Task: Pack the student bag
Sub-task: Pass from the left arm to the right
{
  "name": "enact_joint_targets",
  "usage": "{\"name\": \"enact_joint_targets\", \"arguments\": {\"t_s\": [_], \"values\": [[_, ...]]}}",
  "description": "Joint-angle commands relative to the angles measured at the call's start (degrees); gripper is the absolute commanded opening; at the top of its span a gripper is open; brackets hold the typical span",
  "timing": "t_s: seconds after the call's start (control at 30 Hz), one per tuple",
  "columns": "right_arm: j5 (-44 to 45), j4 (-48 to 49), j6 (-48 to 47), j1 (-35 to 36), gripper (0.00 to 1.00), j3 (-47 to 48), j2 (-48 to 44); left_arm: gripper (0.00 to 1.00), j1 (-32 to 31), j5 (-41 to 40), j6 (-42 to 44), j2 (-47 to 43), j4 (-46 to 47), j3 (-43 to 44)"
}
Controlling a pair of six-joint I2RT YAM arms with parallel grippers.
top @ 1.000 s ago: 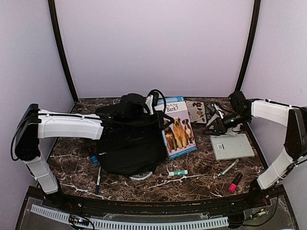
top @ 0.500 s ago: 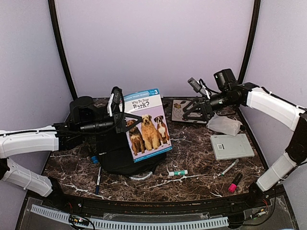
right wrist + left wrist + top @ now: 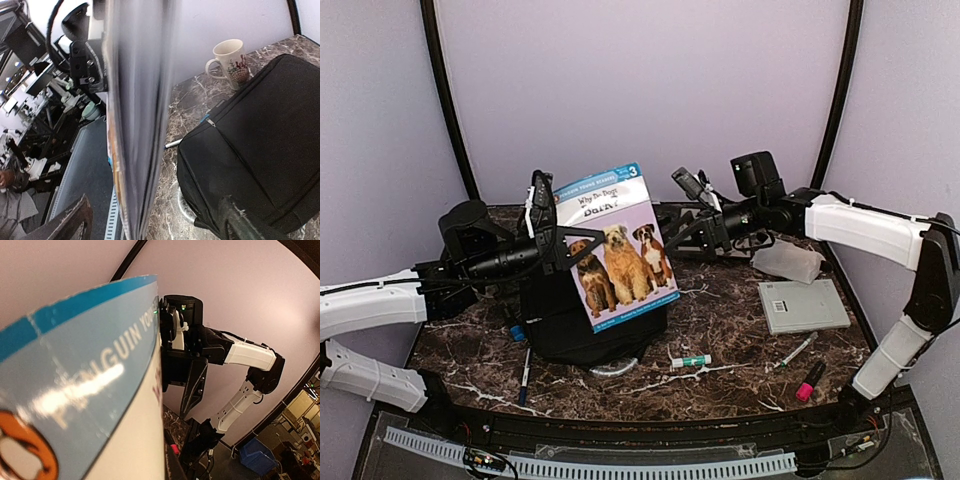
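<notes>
1. A second ago the book (image 3: 615,250) stood steeply tilted just right of the student bag (image 3: 570,325). Now it stands upright in the air over the bag's front, higher than half a second ago
2. The left gripper (image 3: 548,240) is clamped tight on the book's left edge, above the bag's left half
3. The right gripper (image 3: 678,213) has swung in from well to the right of the bag to the book's right edge. Its jaws are spread wide, and the right wrist view shows the book's edge between the fingers (image 3: 70,225)
4. The cover shows three dogs and a "3" in its top corner. The title is blurred, with "Why Do Dogs" just legible. The left wrist view reads "PENGUIN YOU" on the blue band
5. The bag is black soft fabric with a zip line and a whitish pull tab. It lies flat on the marble table (image 3: 740,300), with a cream printed mug (image 3: 229,62) near it
</notes>
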Motion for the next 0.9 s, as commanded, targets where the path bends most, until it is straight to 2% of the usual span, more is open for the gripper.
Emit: {"name": "enact_joint_targets", "arguments": {"t_s": [0.0,0.27,0.5,0.6,0.73,0.87], "values": [[-6.4,5.8,5.5,0.9,0.81,-1.4,-0.6,0.00,0.2,-1.9,0.2,-1.5,4.5,-0.1],[-6.6,8.4,9.4,3.2,0.61,-3.6,-0.6,0.00,0.5,-3.0,-0.6,-0.7,5.8,-0.1],[-6.1,10.7,11.7,3.3,0.51,-3.4,2.5,0.00,0.7,-2.1,-2.1,0.6,7.3,-0.5],[-7.6,11.6,12.5,3.5,0.40,-2.6,3.4,0.00,0.7,-1.6,-2.7,1.7,7.4,-0.3],[-8.9,11.3,12.0,3.5,0.32,-1.1,3.7,0.00,0.7,-1.7,-2.9,2.5,6.4,-0.1],[-8.9,11.7,12.6,3.5,0.13,-1.6,3.5,0.00,0.8,-3.1,-2.5,2.3,4.7,-0.3]]}}
